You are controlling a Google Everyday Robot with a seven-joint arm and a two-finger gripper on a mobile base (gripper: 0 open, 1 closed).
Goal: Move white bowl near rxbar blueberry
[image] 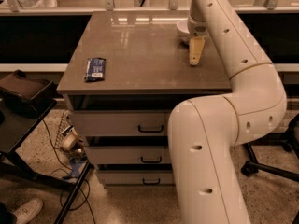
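Observation:
The white bowl (182,28) stands at the far right of the brown cabinet top (140,55), partly hidden behind my wrist. The rxbar blueberry (95,69), a flat dark blue wrapper with a white label patch, lies near the front left corner. My gripper (195,54) points down around the bowl, with one finger in front of it. It holds nothing that I can see. The bar is far to the left of both.
My white arm (243,78) rises from the lower right and arches over the cabinet's right edge. The cabinet has three drawers (150,128). A black stand (23,97) and cables are at the left, and a chair base (271,167) at the right.

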